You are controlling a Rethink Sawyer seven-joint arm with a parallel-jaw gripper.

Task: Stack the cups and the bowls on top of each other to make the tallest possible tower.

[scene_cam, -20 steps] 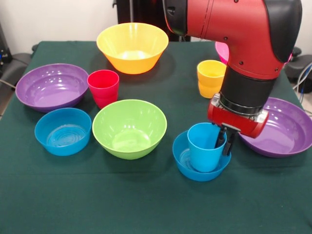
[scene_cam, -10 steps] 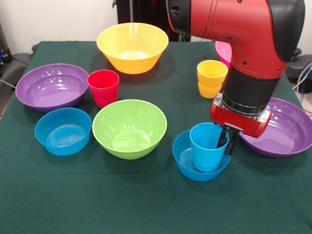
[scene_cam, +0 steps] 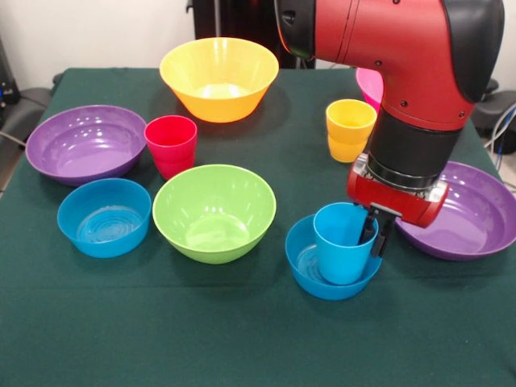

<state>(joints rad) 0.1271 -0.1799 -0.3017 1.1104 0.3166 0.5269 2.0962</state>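
My gripper is shut on the right wall of the blue cup, with one finger inside the rim and one outside. The cup stands upright in a small blue bowl at the front right. The red cup stands left of centre. The yellow-orange cup stands behind my gripper. The lime green bowl and the second small blue bowl sit to the left. All stand apart on the green cloth.
A purple bowl sits at the far left and another just right of my gripper. The large orange-yellow bowl is at the back. The pink bowl shows partly behind my arm.
My gripper and the blue cup have shifted slightly right within the blue bowl since one second ago. Nothing has moved in the last half second.
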